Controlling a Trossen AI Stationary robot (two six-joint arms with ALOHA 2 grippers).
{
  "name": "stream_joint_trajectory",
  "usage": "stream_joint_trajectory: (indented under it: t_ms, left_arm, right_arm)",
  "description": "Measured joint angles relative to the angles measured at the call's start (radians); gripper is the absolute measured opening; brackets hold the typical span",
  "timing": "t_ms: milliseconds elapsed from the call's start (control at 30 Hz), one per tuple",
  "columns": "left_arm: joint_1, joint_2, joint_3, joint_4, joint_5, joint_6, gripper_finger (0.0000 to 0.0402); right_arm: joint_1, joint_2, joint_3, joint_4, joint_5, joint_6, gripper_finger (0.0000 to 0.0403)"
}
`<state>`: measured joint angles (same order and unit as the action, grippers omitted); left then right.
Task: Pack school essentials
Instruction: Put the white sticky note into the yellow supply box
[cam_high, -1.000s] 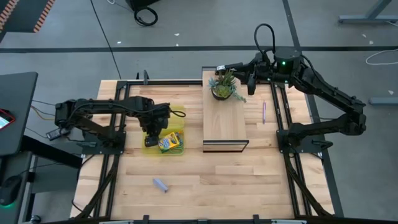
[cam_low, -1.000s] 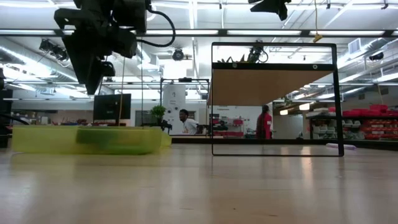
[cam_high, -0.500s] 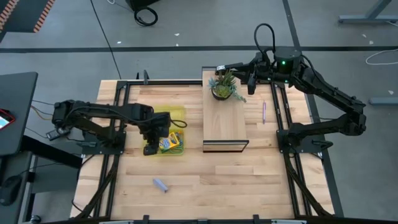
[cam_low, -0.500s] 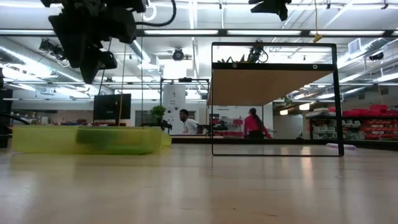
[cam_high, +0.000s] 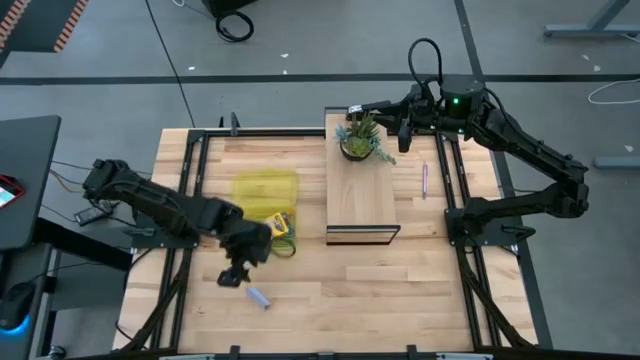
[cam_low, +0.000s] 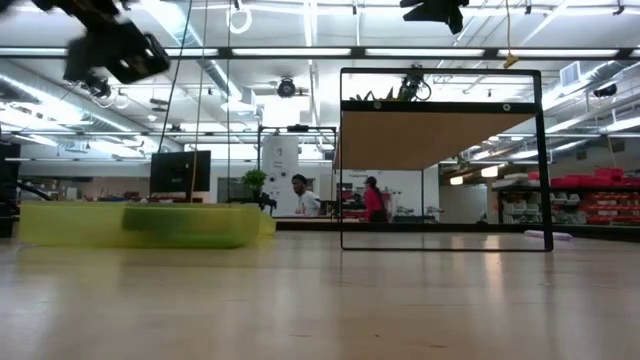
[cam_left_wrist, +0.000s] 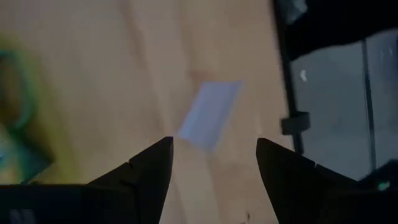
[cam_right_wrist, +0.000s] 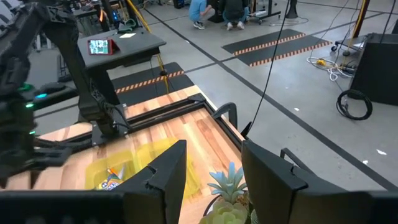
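My left gripper (cam_high: 234, 276) hangs open above the bare tabletop near the front left, a little short of the pale blue notepad (cam_high: 259, 297), which lies flat; in the left wrist view the notepad (cam_left_wrist: 208, 115) shows beyond the open fingers. Behind it, the yellow case (cam_high: 264, 190) holds the crayon box (cam_high: 273, 224) and the green-handled scissors (cam_high: 286, 243). The purple pen (cam_high: 424, 180) lies on the table at the far right. My right gripper (cam_high: 353, 109) waits open, high over the far edge, with nothing between its fingers.
A wooden shelf on a black frame (cam_high: 362, 200) stands mid-table, with a potted plant (cam_high: 360, 140) on its far end, right below my right gripper. Black rails (cam_high: 190, 200) run along both table sides. People move about in the room beyond the table.
My left gripper has left its place over the yellow case and swung toward the table's near edge, turning as it went; it now hangs beside the blue notepad. The case and what lies in it have stayed put.
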<state>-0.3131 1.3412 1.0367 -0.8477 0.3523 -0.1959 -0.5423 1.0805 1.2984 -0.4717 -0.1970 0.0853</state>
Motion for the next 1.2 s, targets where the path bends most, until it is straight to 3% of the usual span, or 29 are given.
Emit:
stream_joint_trajectory:
  t_ms: [200,433,733,967,1200]
  left_arm:
    - [-0.140,0.046,0.000,0.051,-0.047,-0.001,0.0234]
    - [-0.227,0.117,0.000,0.121,-0.197,-0.001,0.0233]
    - [-0.265,0.235,0.000,0.160,-0.202,-0.002,0.0218]
    - [-0.270,0.303,0.000,0.166,-0.203,-0.002,0.0176]
    - [-0.269,0.314,0.000,0.164,-0.203,-0.002,0.0105]
  right_arm:
    - [0.000,0.000,0.000,0.000,0.000,0.000,0.0160]
    - [0.000,0.000,0.000,0.000,0.000,0.000,0.0160]
    - [0.000,0.000,0.000,0.000,-0.002,0.020,0.0160]
    - [0.000,0.000,0.000,0.000,-0.011,0.023,0.0160]
    - [0.000,0.000,0.000,0.000,-0.013,0.023,0.0160]
